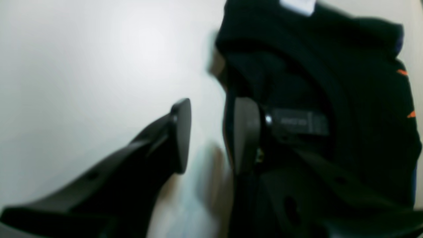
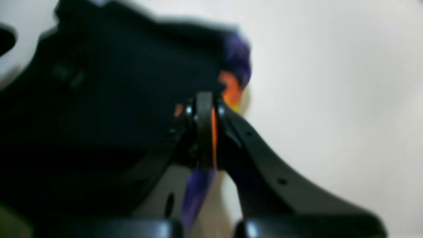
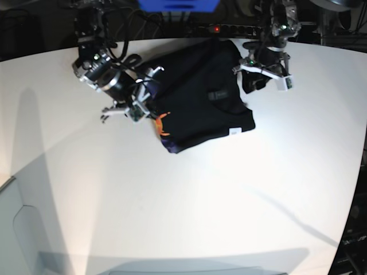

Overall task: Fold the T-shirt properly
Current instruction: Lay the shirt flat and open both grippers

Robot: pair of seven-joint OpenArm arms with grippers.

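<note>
Up near the top centre of the base view, the large black cloth T-shirt (image 3: 198,100) with its orange and purple print lay bunched on the white table (image 3: 189,212). At its left edge the right gripper (image 2: 206,129) was clamped tight on a printed fold. At its upper right the left gripper (image 1: 211,135) stood partly open, gripping nothing.

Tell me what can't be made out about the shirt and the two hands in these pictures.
- T-shirt print: mostly folded under; base view shows only an orange and purple sliver.
- White tag: cut off by the left wrist view's top edge, blurred.
- Left hand: open; whether its finger touches cloth is blurred.
- Right hand: shut on the T-shirt's printed edge; blurred.
</note>
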